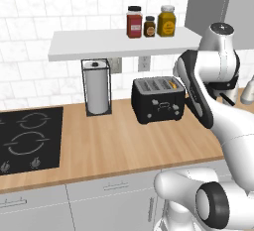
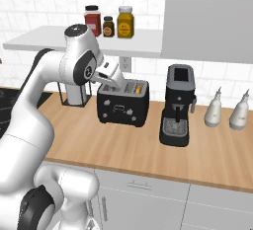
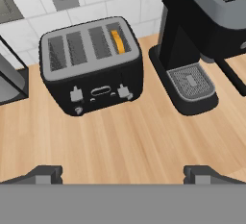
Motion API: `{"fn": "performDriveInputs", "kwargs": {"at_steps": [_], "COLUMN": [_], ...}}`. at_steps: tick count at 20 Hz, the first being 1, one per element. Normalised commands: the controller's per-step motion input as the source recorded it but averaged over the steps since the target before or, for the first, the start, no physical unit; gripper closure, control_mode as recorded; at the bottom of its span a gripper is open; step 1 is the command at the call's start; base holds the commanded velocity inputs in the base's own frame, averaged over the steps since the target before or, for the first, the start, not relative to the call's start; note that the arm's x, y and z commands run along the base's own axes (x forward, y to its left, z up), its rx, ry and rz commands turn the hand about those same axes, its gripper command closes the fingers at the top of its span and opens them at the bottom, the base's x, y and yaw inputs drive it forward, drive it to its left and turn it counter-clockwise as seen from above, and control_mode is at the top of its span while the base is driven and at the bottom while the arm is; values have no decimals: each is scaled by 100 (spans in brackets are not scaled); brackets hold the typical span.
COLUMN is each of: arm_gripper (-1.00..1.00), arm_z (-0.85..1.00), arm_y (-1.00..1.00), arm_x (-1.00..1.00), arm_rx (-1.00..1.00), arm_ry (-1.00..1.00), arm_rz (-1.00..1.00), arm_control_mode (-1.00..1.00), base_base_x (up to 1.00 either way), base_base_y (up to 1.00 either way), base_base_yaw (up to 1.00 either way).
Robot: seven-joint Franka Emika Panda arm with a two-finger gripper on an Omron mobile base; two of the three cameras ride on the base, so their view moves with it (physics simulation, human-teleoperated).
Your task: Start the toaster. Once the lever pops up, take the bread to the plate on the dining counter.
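I saw the black boxy four-slot toaster (image 3: 91,64) holding golden-crusted bread (image 3: 116,41) in its three-o'clock slot; my end effector (image 3: 124,174) gaped open, empty.

In front of me the toaster (image 3: 91,67) stands upright on the wooden counter (image 3: 134,136), a black boxy body with a grey top and four slots running front to back. Its front face carries two small grey levers, a knob low on the left and an oval panel between them. The bread (image 3: 116,41) sits on edge inside the rightmost slot, with just its golden-brown crust peeking out at the top.
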Motion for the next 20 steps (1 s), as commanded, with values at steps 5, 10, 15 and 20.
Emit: {"fn": "performDriveInputs", "kwargs": {"at_steps": [5, 10, 15, 20], "arm_gripper": [-100, -100, -100, -100], "arm_z": [0, 0, 0, 0], "arm_y": [0, 0, 0, 0], "arm_x": [0, 0, 0, 0], "arm_rx": [0, 0, 0, 0], "arm_ry": [0, 0, 0, 0], "arm_rz": [0, 0, 0, 0], "arm_control_mode": [-100, -100, -100, -100], "base_base_x": [0, 0, 0, 0], "base_base_y": [0, 0, 0, 0], "base_base_yaw": [0, 0, 0, 0]}}
